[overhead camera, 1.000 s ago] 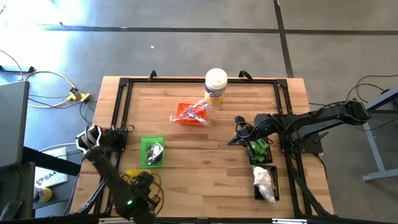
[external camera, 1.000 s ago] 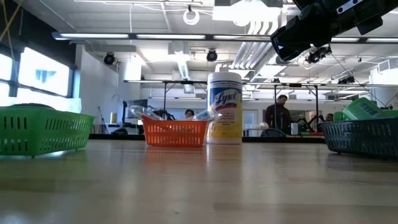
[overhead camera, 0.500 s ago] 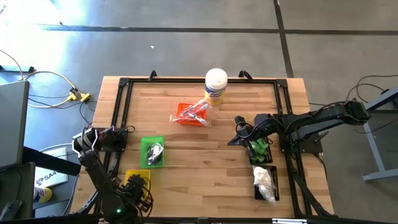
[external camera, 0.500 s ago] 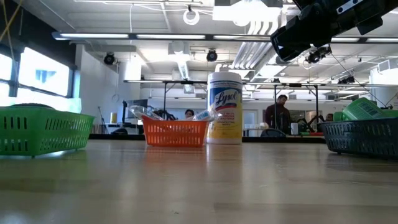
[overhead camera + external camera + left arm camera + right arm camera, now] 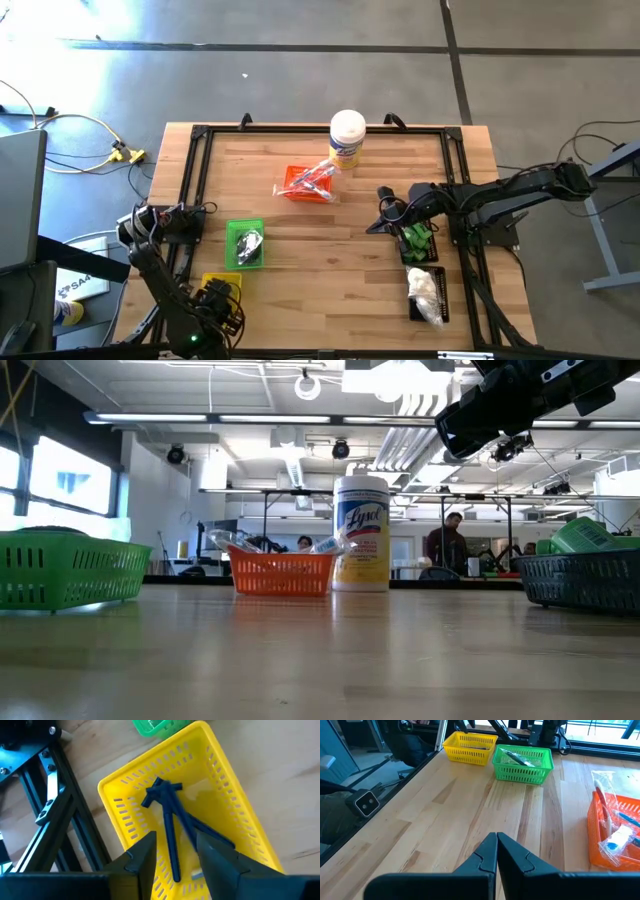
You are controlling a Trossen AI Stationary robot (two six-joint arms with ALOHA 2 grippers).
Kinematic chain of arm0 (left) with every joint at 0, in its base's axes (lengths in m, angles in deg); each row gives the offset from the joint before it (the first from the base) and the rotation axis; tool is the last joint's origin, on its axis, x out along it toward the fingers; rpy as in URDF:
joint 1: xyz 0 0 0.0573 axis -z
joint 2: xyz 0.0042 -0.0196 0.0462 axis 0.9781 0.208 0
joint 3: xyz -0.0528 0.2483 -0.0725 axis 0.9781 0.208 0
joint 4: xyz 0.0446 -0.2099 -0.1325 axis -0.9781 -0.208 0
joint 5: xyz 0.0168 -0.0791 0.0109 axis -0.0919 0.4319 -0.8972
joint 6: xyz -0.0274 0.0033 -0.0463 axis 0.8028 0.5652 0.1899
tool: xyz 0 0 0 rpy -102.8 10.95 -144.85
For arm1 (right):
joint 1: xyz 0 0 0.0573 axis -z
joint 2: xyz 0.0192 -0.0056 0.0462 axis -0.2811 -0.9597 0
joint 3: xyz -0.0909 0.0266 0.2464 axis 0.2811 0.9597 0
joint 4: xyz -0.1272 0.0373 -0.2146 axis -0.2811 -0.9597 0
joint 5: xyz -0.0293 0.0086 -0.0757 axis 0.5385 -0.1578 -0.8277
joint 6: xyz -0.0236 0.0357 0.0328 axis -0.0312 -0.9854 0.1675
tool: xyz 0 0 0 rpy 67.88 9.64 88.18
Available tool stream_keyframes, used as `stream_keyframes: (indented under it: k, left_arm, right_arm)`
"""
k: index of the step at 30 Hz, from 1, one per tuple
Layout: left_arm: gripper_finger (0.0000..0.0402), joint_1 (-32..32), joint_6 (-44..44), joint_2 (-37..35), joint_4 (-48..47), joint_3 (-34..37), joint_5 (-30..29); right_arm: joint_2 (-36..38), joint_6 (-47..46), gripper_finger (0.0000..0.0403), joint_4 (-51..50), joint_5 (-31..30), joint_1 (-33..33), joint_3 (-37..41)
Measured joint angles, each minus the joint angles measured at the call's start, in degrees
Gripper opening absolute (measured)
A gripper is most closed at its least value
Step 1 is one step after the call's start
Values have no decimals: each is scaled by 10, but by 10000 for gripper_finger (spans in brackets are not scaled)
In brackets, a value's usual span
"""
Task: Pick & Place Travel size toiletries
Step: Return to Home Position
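My left gripper (image 5: 175, 840) hangs open over the yellow tray (image 5: 220, 780) at the table's near left corner (image 5: 214, 306). Its fingers point down and stand either side of a dark blue stick with a crossbar head (image 5: 167, 820), which lies on the tray's floor beside another dark stick (image 5: 210, 832). My right gripper (image 5: 496, 851) is shut and holds nothing. It hovers right of the table's middle (image 5: 383, 212). More toiletries lie in the orange tray (image 5: 305, 183), the green tray (image 5: 245, 244) and the black trays (image 5: 421, 243) at the right.
A white canister with a yellow label (image 5: 347, 137) stands at the far edge behind the orange tray. A black frame rail (image 5: 55, 815) runs just beside the yellow tray. Bare wood lies between the trays in the table's middle (image 5: 330, 255).
My left gripper has shifted a little toward the table's near left corner and slightly down, staying over the yellow tray. The right arm has kept still.
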Motion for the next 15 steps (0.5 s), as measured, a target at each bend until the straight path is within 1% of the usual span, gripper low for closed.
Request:
stream_keyframes:
  k: [2,4,6,9,15]
  left_arm:
    - [137,0,3,0,2,0,-22]
    - [131,0,3,0,7,0,-70]
    - [118,0,-3,0,16,0,-131]
    - [90,-1,-31,0,41,0,-209]
    - [23,0,-46,0,53,0,-319]
  right_arm:
    - [0,0,3,0,0,0,0]
    - [0,0,3,0,0,0,0]
    - [0,0,3,0,0,0,0]
    - [0,0,3,0,0,0,0]
    - [0,0,3,0,0,0,0]
